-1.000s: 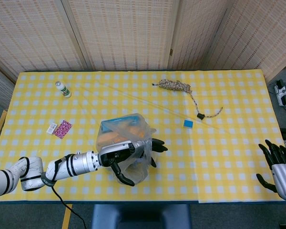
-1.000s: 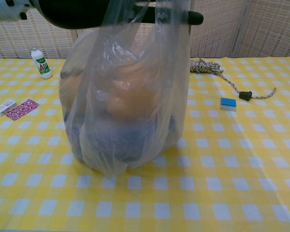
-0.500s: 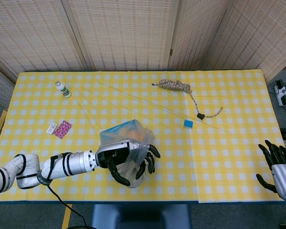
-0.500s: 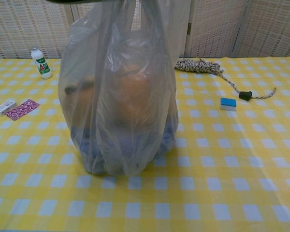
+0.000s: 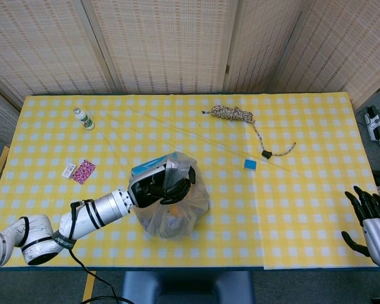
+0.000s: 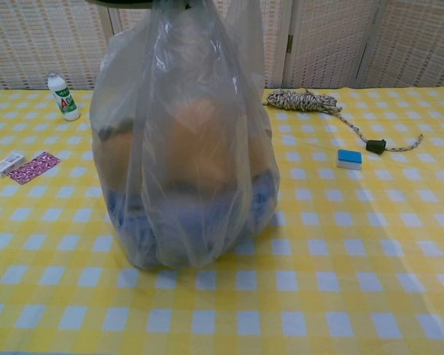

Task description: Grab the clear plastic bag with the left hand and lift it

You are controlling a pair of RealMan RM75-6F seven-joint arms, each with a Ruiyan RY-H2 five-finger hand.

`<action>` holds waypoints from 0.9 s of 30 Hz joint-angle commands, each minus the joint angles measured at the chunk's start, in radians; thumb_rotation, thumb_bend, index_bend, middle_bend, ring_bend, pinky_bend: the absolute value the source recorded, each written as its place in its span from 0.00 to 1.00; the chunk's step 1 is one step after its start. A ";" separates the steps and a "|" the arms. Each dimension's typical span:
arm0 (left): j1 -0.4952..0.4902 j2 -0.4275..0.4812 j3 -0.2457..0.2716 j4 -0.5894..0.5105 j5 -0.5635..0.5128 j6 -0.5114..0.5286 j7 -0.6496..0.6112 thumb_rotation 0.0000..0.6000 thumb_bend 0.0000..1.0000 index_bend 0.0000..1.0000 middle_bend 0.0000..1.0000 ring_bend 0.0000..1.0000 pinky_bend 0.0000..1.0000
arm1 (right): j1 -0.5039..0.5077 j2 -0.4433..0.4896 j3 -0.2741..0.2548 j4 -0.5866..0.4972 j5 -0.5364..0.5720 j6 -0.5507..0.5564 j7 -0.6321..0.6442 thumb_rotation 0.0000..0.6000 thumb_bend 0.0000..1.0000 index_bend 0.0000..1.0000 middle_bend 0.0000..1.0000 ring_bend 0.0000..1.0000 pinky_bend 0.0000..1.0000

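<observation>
The clear plastic bag (image 5: 176, 212) (image 6: 185, 155) holds orange and blue contents and stands on the yellow checked table (image 5: 304, 209). My left hand (image 5: 159, 185) grips the bunched top of the bag from the left, fingers curled around the plastic. In the chest view the bag fills the middle, its bottom still touching the cloth; only a dark sliver of the hand shows at the top edge. My right hand (image 5: 372, 223) hangs off the table's right front corner, fingers apart and holding nothing.
A small white bottle (image 5: 83, 118) (image 6: 63, 97) stands at the back left. A pink packet (image 5: 83, 171) and white card lie at the left. A coiled rope (image 5: 234, 114) (image 6: 305, 100) with a black end and a blue block (image 5: 249, 164) (image 6: 348, 159) lie back right.
My left hand went from spread beside the bag to closed around its gathered top. The bag's neck has been drawn together and pulled upright.
</observation>
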 commanded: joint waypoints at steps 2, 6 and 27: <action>0.036 0.029 -0.055 -0.056 -0.040 -0.038 0.071 1.00 0.94 0.46 0.83 0.78 1.00 | -0.001 0.002 -0.002 -0.001 -0.005 0.003 0.004 1.00 0.33 0.00 0.00 0.00 0.00; 0.062 0.058 -0.095 -0.100 -0.074 -0.052 0.101 1.00 0.97 0.46 0.83 0.78 1.00 | -0.003 0.004 -0.004 -0.002 -0.010 0.007 0.010 1.00 0.33 0.00 0.00 0.00 0.00; 0.058 0.500 -0.566 -0.263 -0.499 -0.246 0.217 1.00 0.84 0.45 0.83 0.78 1.00 | -0.009 0.005 -0.007 -0.010 -0.019 0.016 0.022 1.00 0.33 0.00 0.00 0.00 0.00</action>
